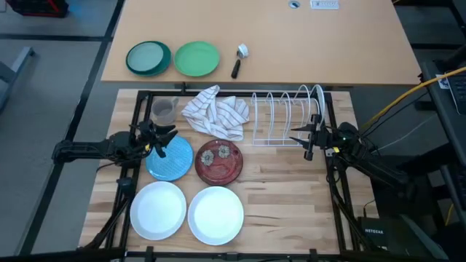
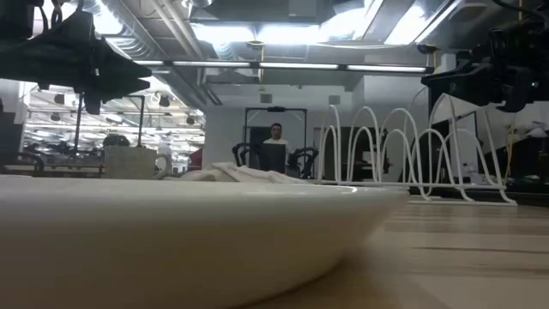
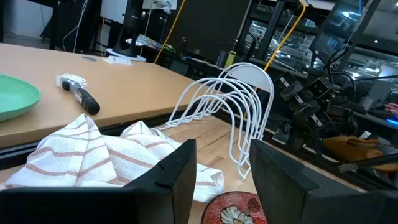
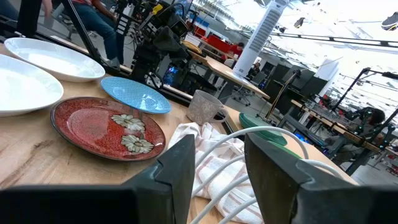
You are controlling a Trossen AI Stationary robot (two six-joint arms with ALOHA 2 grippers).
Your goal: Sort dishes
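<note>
A light blue plate (image 1: 170,160), a dark red flowered plate (image 1: 218,161) and two white plates (image 1: 156,209) (image 1: 215,215) lie flat on the wooden table. Another white plate (image 1: 318,98) stands on edge in the far right slot of the white wire rack (image 1: 284,116). My left gripper (image 1: 162,140) is open and empty, up in the air over the blue plate's far left rim. My right gripper (image 1: 307,140) is open and empty, in the air just in front of the rack's right end. The right wrist view shows the red plate (image 4: 106,127) and the blue plate (image 4: 134,94).
A striped towel (image 1: 215,110) lies crumpled between a grey cup (image 1: 164,110) and the rack. Two green plates (image 1: 148,58) (image 1: 196,58) and a brush (image 1: 239,60) lie on the far tabletop. Bare wood lies right of the red plate.
</note>
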